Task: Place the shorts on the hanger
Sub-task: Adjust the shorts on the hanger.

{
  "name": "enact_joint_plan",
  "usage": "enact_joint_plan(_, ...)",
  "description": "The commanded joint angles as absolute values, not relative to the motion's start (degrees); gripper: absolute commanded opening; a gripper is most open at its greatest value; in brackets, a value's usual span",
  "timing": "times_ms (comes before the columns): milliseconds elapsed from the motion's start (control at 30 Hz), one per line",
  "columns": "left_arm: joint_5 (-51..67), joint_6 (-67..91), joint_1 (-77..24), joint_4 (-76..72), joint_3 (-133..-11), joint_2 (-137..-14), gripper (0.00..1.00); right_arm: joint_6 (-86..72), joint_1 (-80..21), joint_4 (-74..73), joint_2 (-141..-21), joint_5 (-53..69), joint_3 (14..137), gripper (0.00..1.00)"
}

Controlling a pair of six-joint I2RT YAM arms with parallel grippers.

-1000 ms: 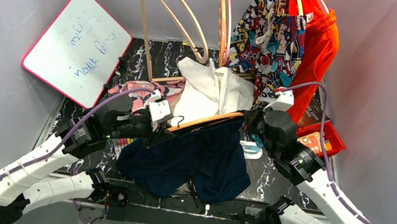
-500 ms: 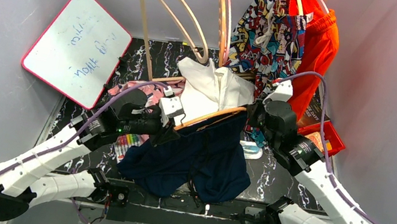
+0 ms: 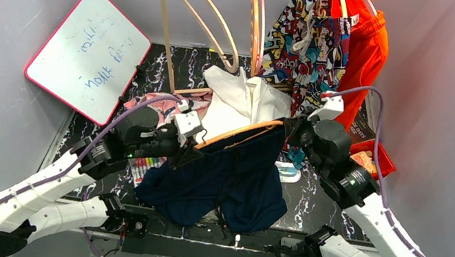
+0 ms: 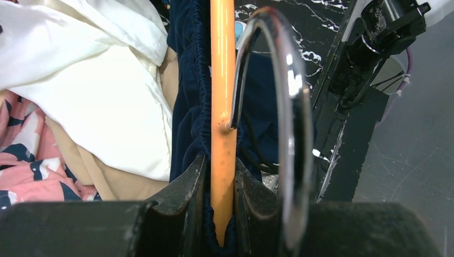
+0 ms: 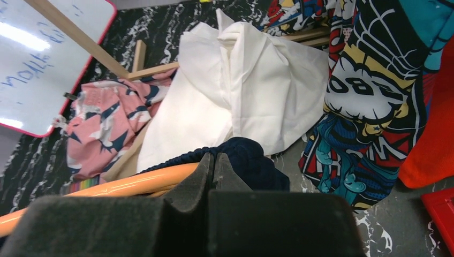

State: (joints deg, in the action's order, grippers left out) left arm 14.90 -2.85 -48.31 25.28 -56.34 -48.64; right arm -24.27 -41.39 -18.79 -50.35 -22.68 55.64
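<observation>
Nearest, the legs of the soft, limp shorts [image 3: 221,190] droop onto the desk [image 3: 305,208]; their elastic waistband, likely the firmest place to grip, is slung over the stiff, smooth hanger [image 3: 238,132] held aloft between the arms. The left tool [image 4: 221,174] pinches bar and fabric below the metal hook [image 4: 293,107], seen best from the left wrist. The right tool [image 5: 214,163] is pressed together on the bunched waistband, with white cloth [image 5: 241,80] beyond.
</observation>
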Motion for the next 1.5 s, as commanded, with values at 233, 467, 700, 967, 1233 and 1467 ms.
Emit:
enact_joint_plan(233, 8.0, -3.9, -48.6, 15.9, -55.0, -44.8, 0.0, -28.9, -45.4, -18.2, -40.4, -14.6, 56.1, 0.5)
enact_joint_plan(467, 5.3, -3.6, -48.6, 13.4, -54.7, -44.7, 0.0, -38.8, -45.4, -20.5, -38.1, -23.4, 54.3, 0.57)
enact_joint_plan(700, 6.4, -3.2, -48.6, 12.1, -55.5, -44.8, 0.0, -52.5, -45.4, -25.3, -46.3, -24.6, 56.7, 0.69)
enact_joint_plan(967, 6.8, -3.0, -48.6, 11.7, -55.7, -44.4, 0.0, -57.0, -45.4, -19.2, -47.1, -27.7, 53.4, 0.61)
enact_joint_plan(1233, 7.7, -2.9, -48.6, 11.6, -55.7, -44.4, 0.0, -58.6, -45.3, -17.0, -49.7, -33.6, 52.9, 0.54)
enact_joint_plan(1467, 8.2, -2.5, -48.6, 11.4, -56.0, -44.1, 0.0, -57.4, -44.5, -15.1, -53.7, -33.8, 54.6, 0.5)
